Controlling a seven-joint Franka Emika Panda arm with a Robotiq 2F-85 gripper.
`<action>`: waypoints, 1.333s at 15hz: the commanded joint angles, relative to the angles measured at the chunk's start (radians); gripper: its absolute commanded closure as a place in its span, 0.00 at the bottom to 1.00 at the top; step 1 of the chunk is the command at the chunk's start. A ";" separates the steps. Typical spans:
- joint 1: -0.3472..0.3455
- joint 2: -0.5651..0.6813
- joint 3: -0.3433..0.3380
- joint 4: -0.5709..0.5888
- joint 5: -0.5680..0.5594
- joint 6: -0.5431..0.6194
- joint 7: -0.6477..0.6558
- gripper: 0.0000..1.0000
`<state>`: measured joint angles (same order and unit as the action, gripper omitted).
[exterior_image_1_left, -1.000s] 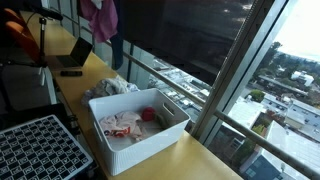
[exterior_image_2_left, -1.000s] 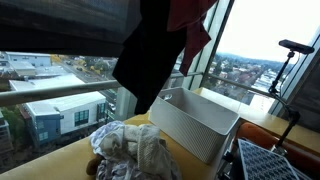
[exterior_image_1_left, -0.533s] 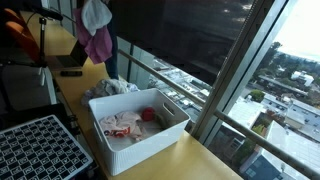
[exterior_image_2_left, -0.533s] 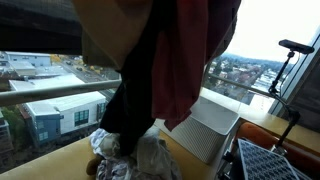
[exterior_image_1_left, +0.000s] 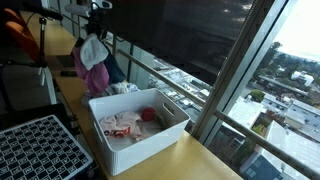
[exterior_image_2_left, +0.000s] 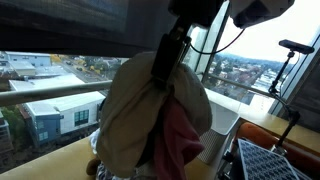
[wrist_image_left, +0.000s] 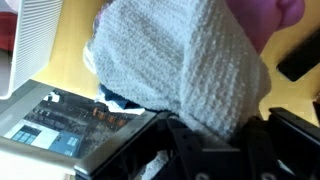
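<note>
jaws hidden in cloth bundle (exterior_image_2_left: 140, 120), bin (wrist_image_left: 28, 40) edge-cropped

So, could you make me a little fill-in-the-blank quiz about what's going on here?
The end effector grips a cloth bundle that hangs ___ the table.
The bin is ___ in colour.
Inside the bin lie crumpled ___.
Missing words: above; white; clothes.

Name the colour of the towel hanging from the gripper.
The towel is off-white; the wrist view shows it best.
</note>
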<state>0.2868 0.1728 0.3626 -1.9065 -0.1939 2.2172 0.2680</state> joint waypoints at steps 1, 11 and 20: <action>0.039 0.049 -0.035 0.006 0.010 0.025 0.005 0.93; 0.031 0.307 -0.124 0.084 0.029 0.138 -0.067 0.93; -0.010 0.408 -0.154 0.205 0.093 0.090 -0.235 0.34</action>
<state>0.2846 0.5998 0.2144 -1.7292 -0.1281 2.3535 0.0932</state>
